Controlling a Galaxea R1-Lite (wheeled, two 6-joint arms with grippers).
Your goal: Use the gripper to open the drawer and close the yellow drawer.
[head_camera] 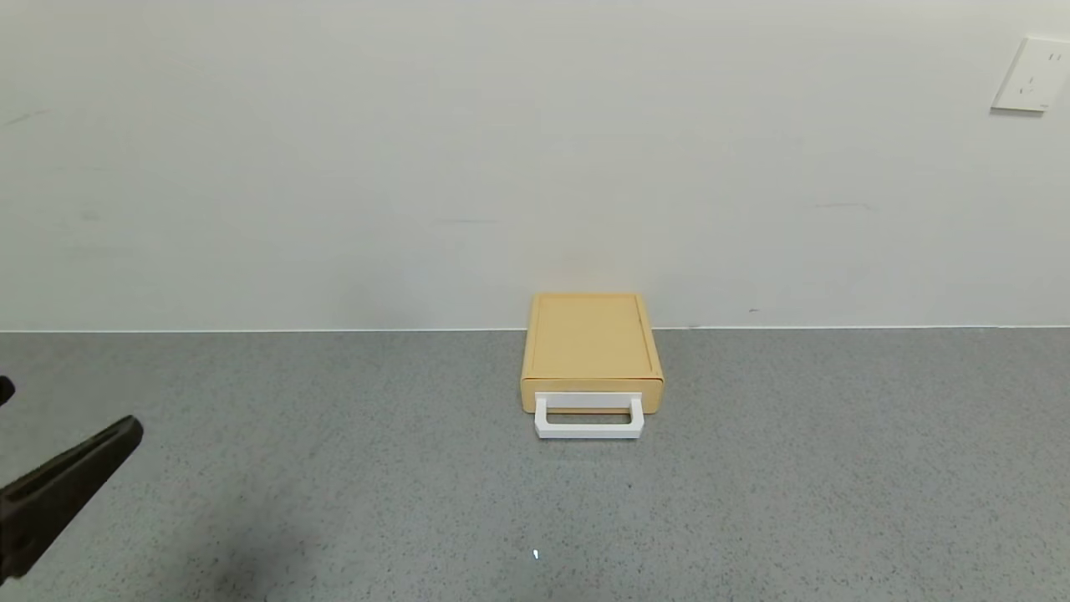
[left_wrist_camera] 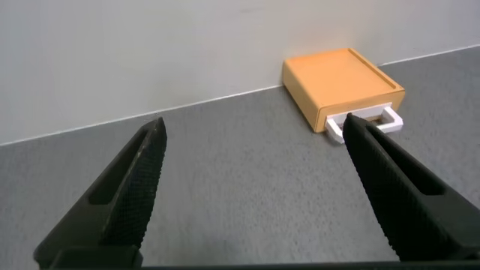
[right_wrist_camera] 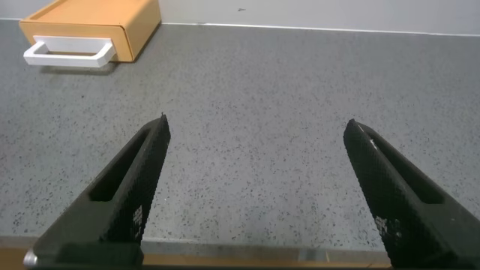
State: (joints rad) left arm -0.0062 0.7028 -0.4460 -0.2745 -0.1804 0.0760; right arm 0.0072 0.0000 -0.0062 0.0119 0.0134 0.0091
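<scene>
The left gripper (left_wrist_camera: 251,142) hangs over the grey speckled countertop (head_camera: 334,468) with its two black fingers (left_wrist_camera: 124,195) spread wide and nothing between them; in the head view one finger pokes in at the lower left edge. The right gripper (right_wrist_camera: 255,139) is likewise released, fingers parted over bare counter, well apart from the drawer. The yellow drawer (head_camera: 592,343) sits at centre frame against the white wall (head_camera: 418,150), shut, its white loop handle (head_camera: 588,418) facing forward. A wall socket (head_camera: 1031,75) shows at upper right.

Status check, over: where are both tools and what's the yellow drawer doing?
Left tool open, empty, low at the left, well short of the drawer. Right tool open, empty, off to the right. Drawer shut against the wall, handle clear.
</scene>
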